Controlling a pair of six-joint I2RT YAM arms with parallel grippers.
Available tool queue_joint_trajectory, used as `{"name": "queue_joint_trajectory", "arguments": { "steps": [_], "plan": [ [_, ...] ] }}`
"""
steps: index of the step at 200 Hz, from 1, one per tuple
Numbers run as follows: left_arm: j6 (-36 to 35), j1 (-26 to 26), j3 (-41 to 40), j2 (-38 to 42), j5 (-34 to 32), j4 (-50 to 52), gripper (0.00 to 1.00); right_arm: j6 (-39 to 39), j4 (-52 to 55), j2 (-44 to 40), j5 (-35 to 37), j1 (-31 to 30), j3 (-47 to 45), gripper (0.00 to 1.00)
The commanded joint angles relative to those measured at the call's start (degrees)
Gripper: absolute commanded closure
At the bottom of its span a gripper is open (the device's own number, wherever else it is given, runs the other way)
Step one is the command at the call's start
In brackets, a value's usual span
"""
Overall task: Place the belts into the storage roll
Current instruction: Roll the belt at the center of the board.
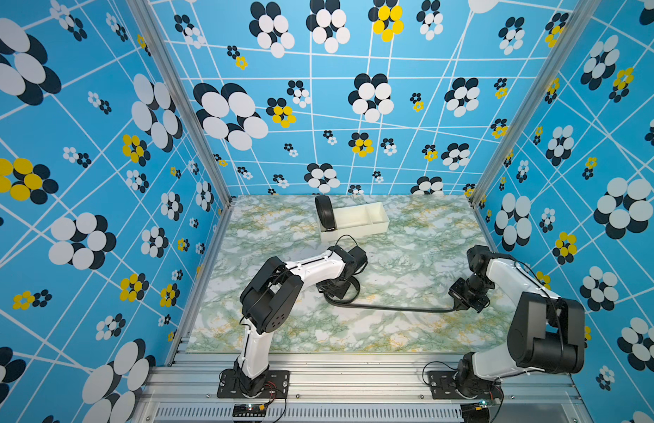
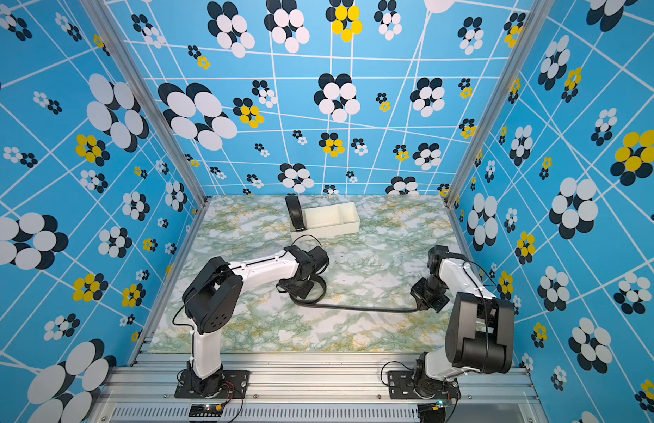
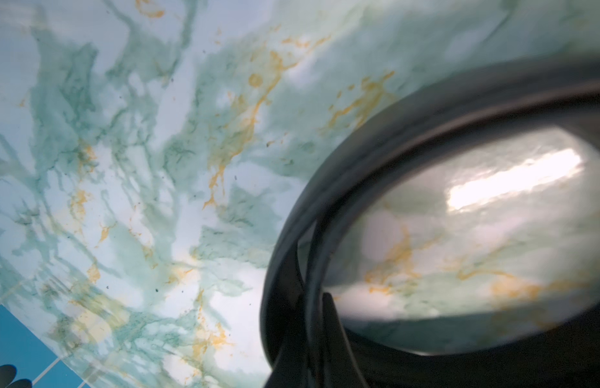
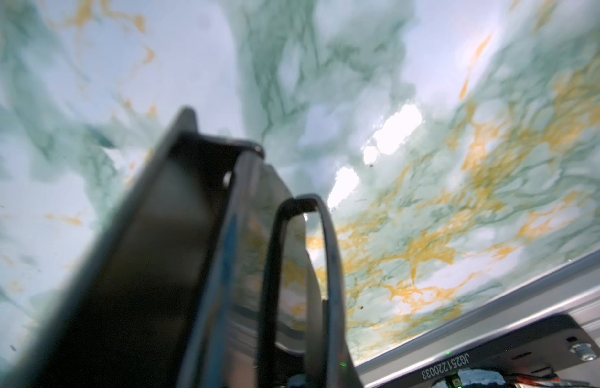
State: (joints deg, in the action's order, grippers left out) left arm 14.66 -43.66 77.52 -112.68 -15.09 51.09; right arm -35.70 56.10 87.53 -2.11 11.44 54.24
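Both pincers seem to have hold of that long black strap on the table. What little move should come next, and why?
Probably the right pincer should carry its end toward the left pincer. The loose belt lies stretched between them, looped only at the left, and needs coiling like the coiled belt standing in an end compartment of the tray.

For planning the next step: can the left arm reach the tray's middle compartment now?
Probably yes: only bare table lies between left gripper and tray, but it and the right gripper both grip the loose belt.
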Motion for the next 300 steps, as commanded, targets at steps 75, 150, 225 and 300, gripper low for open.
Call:
{"name": "queue_joint_trajectory", "arguments": {
  "steps": [75,150,225,300],
  "plan": [
    [-13.6,-2.8,-9.7,1.7,-2.1,1.4,1.0,3.9,-7.6,8.7,-0.8,5.1,8.6,1.0],
    [-24.5,-18.1,-11.5,-0.3,4.5,-4.2,1.0,6.0,-15.6,17.4,-11.1,-0.5,17.9,1.0],
    [-29.6,-23.5,-1.7,-6.7,6.8,-5.1,1.0,0.7,-19.2,28.6,-17.8,-9.3,30.3,1.0],
    [-31.9,-26.5,19.6,-18.7,12.0,-4.2,1.0,1.0,-18.2,33.0,-21.3,-14.3,34.9,0.9]
  ]
}}
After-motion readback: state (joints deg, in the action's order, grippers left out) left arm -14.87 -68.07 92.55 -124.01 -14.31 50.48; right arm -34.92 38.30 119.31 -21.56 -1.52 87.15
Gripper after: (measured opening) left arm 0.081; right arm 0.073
